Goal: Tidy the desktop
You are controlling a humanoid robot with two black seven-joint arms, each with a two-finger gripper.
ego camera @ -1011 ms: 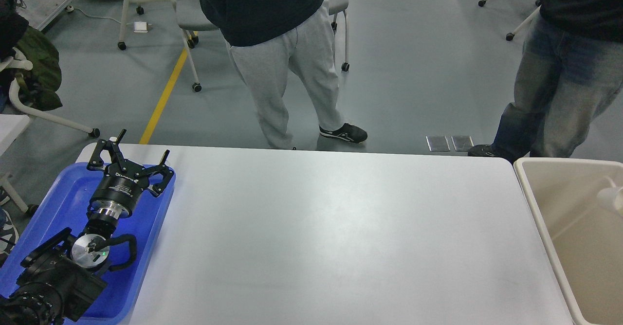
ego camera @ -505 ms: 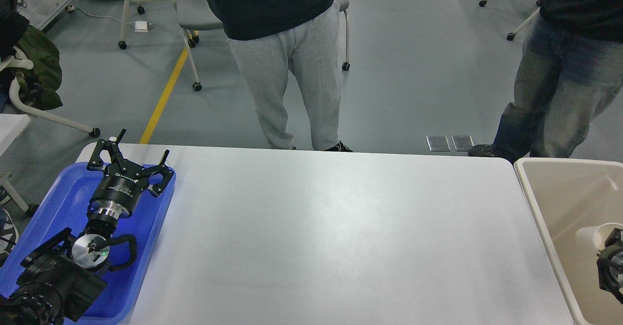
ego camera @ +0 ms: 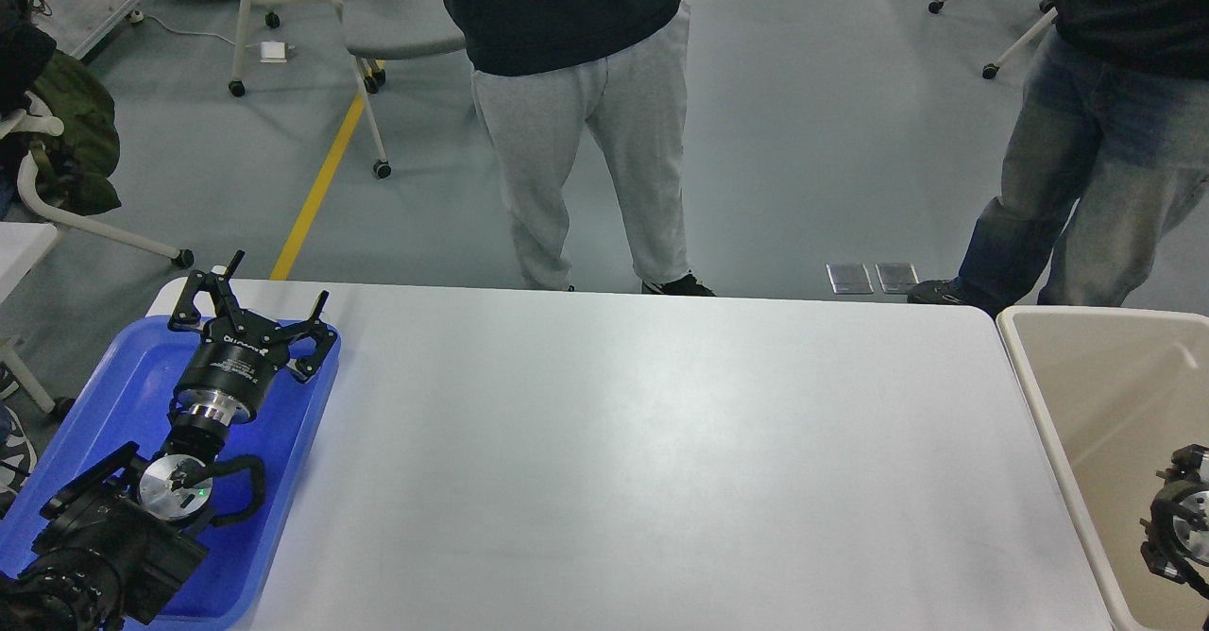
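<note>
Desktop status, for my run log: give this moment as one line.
desktop: bare | left tool: open, over blue tray | right tool: at beige bin, state unclear

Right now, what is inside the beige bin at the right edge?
Inside the beige bin, only its bare wall and floor show, with part of the right arm over it. The arm hides what lies beneath it, and the bin continues past the frame.

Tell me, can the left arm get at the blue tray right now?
Probably yes. The left gripper is open and already above the blue tray, near its far edge, with nothing visible between them. The tray sits at the left end of the desktop.
</note>
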